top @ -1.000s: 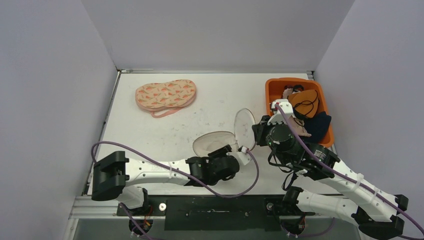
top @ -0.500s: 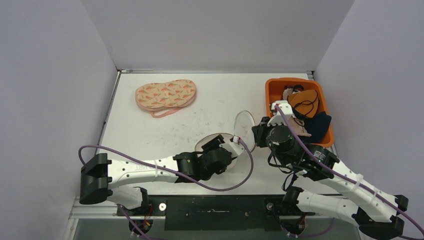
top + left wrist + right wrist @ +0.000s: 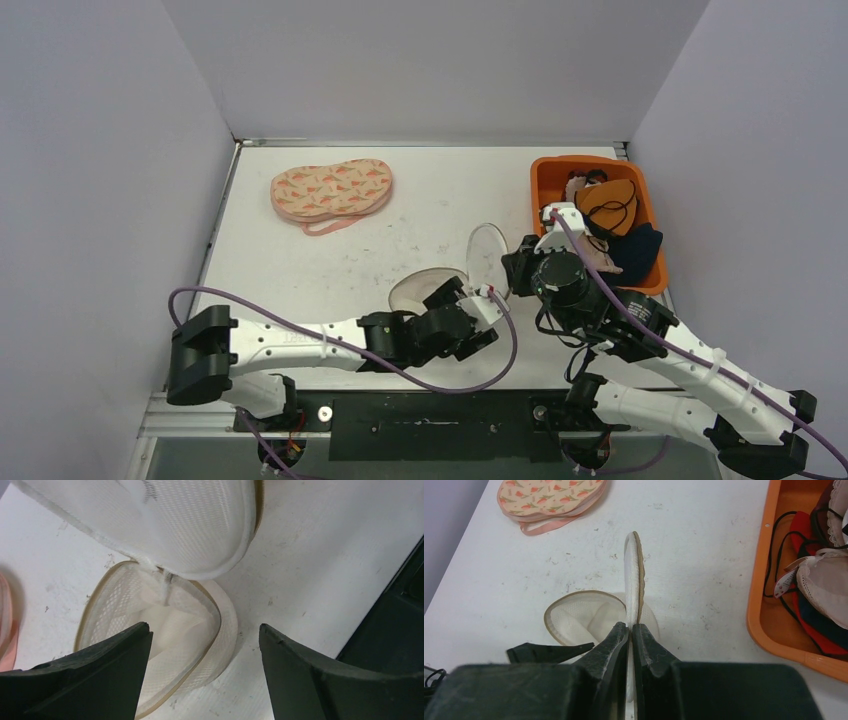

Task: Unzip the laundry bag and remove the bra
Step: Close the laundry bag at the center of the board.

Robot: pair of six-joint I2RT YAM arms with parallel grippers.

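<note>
White table (image 3: pixel 300 260) holds the laundry bag (image 3: pixel 415 283). The right gripper (image 3: pixel 630 630) stays pinched on its upright flap, while the left gripper (image 3: pixel 203 630), jaws spread, has slid slightly rightward.

The white table (image 3: pixel 280 260) bears a mesh laundry bag (image 3: pixel 415 287), a patterned cloth (image 3: pixel 332 190) and an orange bin (image 3: pixel 536 185).

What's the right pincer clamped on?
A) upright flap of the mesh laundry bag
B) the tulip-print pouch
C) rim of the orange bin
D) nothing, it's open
A: in the right wrist view the right pincer is shut on the near edge of the laundry bag flap, which stands on edge above the table. The orange bin sits apart to the side, untouched.
</note>
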